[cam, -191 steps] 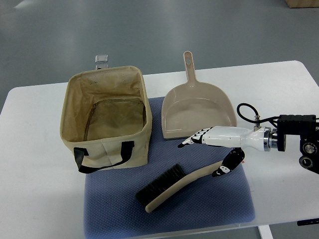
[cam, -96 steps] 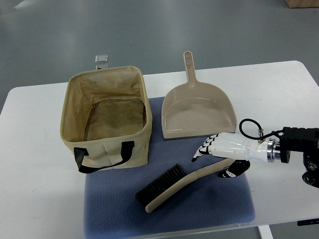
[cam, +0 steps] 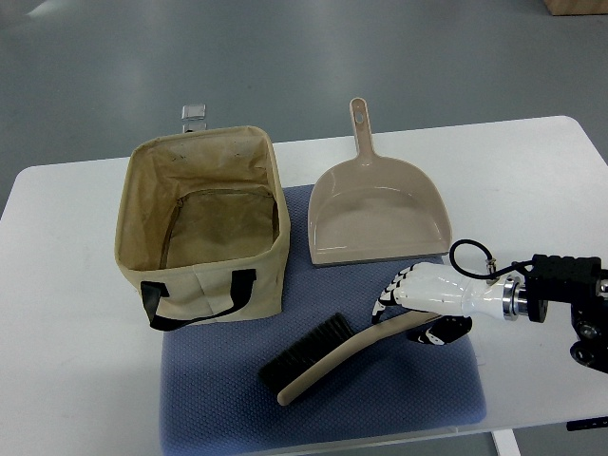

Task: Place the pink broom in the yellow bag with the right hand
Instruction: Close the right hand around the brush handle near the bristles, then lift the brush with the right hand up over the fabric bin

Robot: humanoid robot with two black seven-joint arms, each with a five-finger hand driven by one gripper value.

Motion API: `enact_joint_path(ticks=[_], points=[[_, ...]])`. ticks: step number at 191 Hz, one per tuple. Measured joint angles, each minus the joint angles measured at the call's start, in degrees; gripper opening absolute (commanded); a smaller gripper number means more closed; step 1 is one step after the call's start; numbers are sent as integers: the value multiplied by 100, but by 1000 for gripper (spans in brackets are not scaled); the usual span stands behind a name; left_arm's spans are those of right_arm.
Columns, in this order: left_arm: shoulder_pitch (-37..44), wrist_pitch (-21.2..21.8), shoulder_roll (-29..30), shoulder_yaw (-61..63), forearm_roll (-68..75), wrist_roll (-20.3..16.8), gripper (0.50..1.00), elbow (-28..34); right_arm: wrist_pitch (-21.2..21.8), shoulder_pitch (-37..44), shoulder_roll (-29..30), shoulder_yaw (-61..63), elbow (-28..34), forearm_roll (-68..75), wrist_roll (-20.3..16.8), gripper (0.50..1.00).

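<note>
Right hand (cam: 418,302) lower and nearer the brush than a second ago, yellow bag (cam: 203,228) open-topped well to its left, dustpan (cam: 375,207) just beyond it, pink broom (cam: 340,353) on blue mat (cam: 418,399), handle end under the loosely curled fingers, grip uncertain.

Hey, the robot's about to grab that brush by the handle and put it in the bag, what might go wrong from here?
1. The right hand sits at the far tip of the brush handle, so the heavy bristle end may droop or twist out when lifted.
2. The dustpan lies just beyond the fingers; a lift could nudge it.
3. The bag has soft walls, so the long brush could catch its rim and push it.
</note>
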Motion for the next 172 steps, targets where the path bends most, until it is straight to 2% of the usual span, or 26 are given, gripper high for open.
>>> enact_joint_path(ticks=[21, 37, 53, 63, 131, 172], points=[[-1, 0, 0, 0, 0, 0, 1000, 0, -72, -2, 51, -44, -43, -78, -47, 682], [0, 0, 0, 0, 0, 0, 1000, 0, -105, -7, 90, -53, -82, -114, -96, 599], [-1, 0, 0, 0, 0, 0, 1000, 0, -117, -10, 132, -55, -117, -129, -157, 552], [-1, 0, 0, 0, 0, 0, 1000, 0, -133, -10, 146, -55, -130, -132, -180, 500], [-1, 0, 0, 0, 0, 0, 1000, 0, -568, 106, 23, 50, -164, -72, -177, 500], [0, 0, 0, 0, 0, 2, 1000, 0, -872, 635, -284, 250, -185, 101, -111, 500]])
